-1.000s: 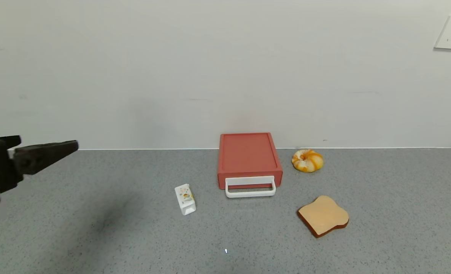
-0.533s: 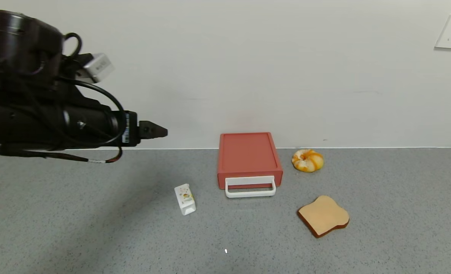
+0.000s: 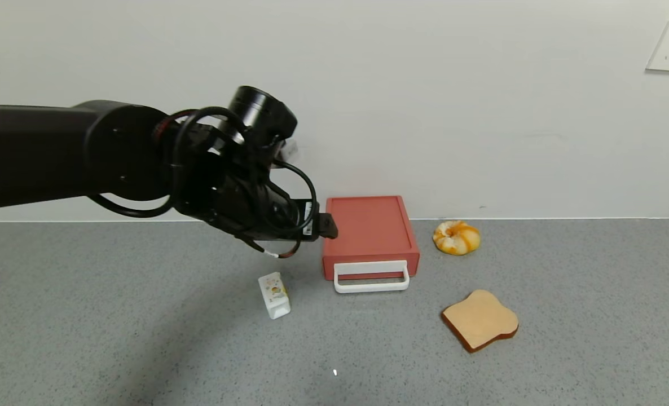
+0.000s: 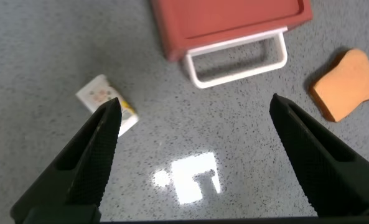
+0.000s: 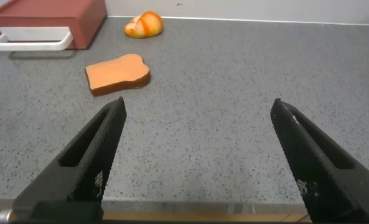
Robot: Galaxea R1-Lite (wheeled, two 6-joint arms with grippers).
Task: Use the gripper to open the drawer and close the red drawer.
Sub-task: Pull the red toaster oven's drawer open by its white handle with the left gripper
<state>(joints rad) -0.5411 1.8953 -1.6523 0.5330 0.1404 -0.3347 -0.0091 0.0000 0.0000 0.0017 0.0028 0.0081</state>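
Observation:
The red drawer (image 3: 368, 231) sits closed in its low red box against the back wall, its white loop handle (image 3: 371, 277) facing me. My left gripper (image 3: 329, 225) hovers above the table by the box's left front corner. In the left wrist view the left gripper (image 4: 195, 106) is open and empty, with the drawer (image 4: 228, 22) and handle (image 4: 237, 59) ahead of it. My right gripper (image 5: 198, 107) is open and empty, well above the table to the right, out of the head view. From there the drawer (image 5: 47, 15) is far off.
A small white carton (image 3: 274, 295) lies left of the handle, under the left arm. A toast slice (image 3: 480, 320) lies at the front right of the drawer and a round orange bun (image 3: 456, 237) to its right. The wall runs close behind.
My left arm has swung in from the far left edge, across and down, until its gripper is at the drawer's left side. The drawer and other objects have not moved.

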